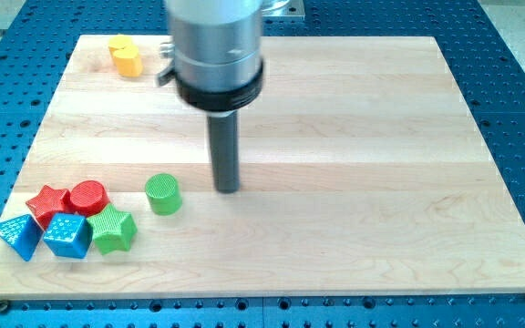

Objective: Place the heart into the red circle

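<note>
A yellow heart block (126, 56) lies near the board's top-left corner. A red circle block (87, 196) sits at the lower left, touching a red star (47, 202). My tip (229, 189) rests on the board near the middle, right of a green circle block (163, 193) and apart from it. The tip is far below and to the right of the yellow heart.
A green star (113, 230), a blue cube (67, 235) and a blue triangle block (18, 236) cluster just below the red blocks. The wooden board (381, 137) lies on a blue perforated table (518, 82). The arm's grey cylinder (216, 46) hangs over the board's top.
</note>
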Motion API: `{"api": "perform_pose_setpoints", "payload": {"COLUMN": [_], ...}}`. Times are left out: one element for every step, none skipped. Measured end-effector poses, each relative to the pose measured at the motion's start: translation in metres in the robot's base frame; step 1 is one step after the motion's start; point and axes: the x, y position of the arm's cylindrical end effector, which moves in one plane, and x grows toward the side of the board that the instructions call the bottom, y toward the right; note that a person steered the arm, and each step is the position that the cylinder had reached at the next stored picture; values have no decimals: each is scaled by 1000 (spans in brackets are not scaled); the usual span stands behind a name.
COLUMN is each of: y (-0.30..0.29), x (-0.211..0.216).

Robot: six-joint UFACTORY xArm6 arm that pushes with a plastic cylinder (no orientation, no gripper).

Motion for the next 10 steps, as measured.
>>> {"api": "perform_pose_setpoints", "payload": {"y": [-56, -59, 7, 35, 53, 51, 16, -40, -81, -135], "x": [8, 7, -19, -56, -105, -167, -211, -239, -268, -293]}}
